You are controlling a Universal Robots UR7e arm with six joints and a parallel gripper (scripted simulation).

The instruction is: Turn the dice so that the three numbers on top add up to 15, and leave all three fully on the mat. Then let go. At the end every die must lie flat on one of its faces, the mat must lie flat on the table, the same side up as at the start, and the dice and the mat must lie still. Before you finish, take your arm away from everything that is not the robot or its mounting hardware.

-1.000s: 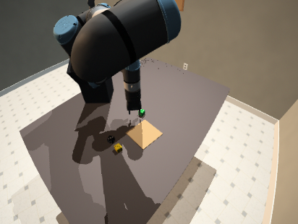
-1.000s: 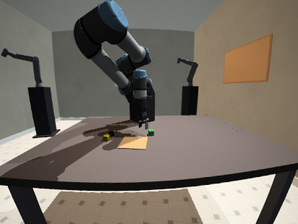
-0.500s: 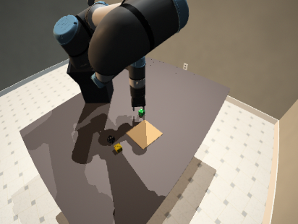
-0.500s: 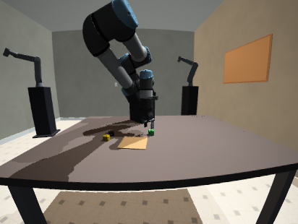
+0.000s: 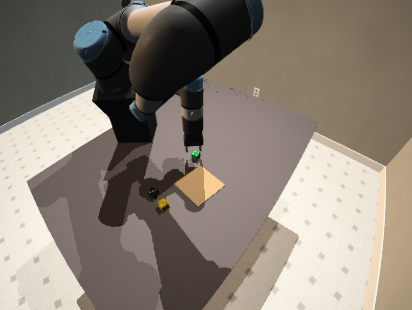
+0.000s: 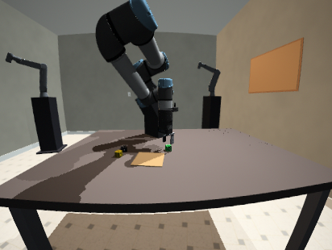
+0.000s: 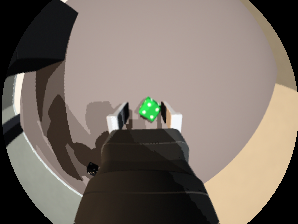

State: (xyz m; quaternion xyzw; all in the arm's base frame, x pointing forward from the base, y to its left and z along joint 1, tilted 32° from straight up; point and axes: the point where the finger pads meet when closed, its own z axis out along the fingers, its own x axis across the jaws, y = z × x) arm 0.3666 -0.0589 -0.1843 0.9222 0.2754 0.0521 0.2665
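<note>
Green die (image 5: pixel 195 156) (image 6: pixel 168 148) (image 7: pixel 149 109), resting on the table (image 5: pixel 260 150) (image 6: pixel 226 173) (image 7: pixel 175 50) just off the mat's nearest corner, on the side toward the arm's base. The gripper (image 5: pixel 194 149) (image 6: pixel 168 139) (image 7: pixel 144 108) hangs above it, pointing down, fingers spread wide and grasping nothing. In the wrist view the die appears between the two fingers, somewhat closer to the one at the right of that picture; the exterior view shows the fingertips higher than the die. Its side faces are turned obliquely to the finger pads, so closing at this angle would probably meet edges first and twist the die. The upper face seems to carry four pips. The coming move is judged to be a small wrist turn and sideways centring, followed by a straight descent. Next outward, the tan mat (image 5: pixel 191 185) (image 6: pixel 147 160) lies flat and bears no die. Beyond its opposite flank, well apart from the gripper, stand the black die (image 5: pixel 153 192) (image 6: pixel 124 148) (image 7: pixel 92 169) and the yellow die (image 5: pixel 163 204) (image 6: pixel 118 153), near each other, both off the mat; their pips are too small to count reliably. All three dice still require placement.

Position of the arm (image 5: pixel 172 55) (image 6: pixel 126 28): relative to the earlier top and exterior views, it has shifted sideways, carrying the open gripper (image 5: pixel 194 148) (image 6: pixel 168 139) (image 7: pixel 144 108) from beside the green die (image 5: pixel 195 156) (image 6: pixel 168 148) (image 7: pixel 149 109) to above it.
</note>
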